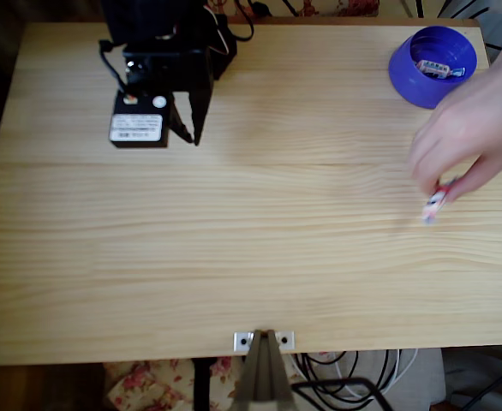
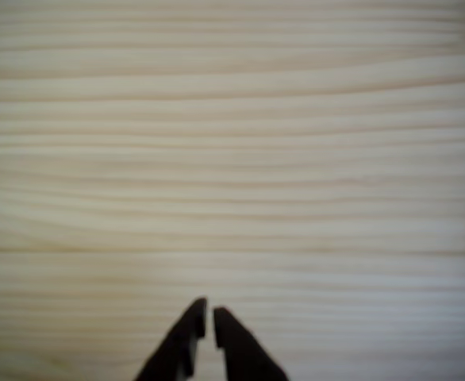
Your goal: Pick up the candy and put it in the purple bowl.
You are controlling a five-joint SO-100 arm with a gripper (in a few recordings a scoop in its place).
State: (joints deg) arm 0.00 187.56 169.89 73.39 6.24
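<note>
A: What surface is this?
B: A pale wooden table (image 1: 234,257); floral fabric and cables show past its near edge.
A: And the gripper (image 1: 191,128)?
B: Near the far-left corner, tips almost together, holding nothing.
A: The candy (image 1: 435,203)?
B: By the right edge, seemingly pinched by a person's hand (image 1: 469,141). The purple bowl (image 1: 403,73), far-right corner, already holds wrapped sweets (image 1: 439,68)

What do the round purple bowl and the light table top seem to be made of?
The round purple bowl looks like plastic: one even colour, smooth walls with a soft shine. The light table top looks like pale wood, perhaps pine, matt, with long grain lines and board seams; the wrist view shows the same grain. A printed laminate cannot be ruled out.
</note>
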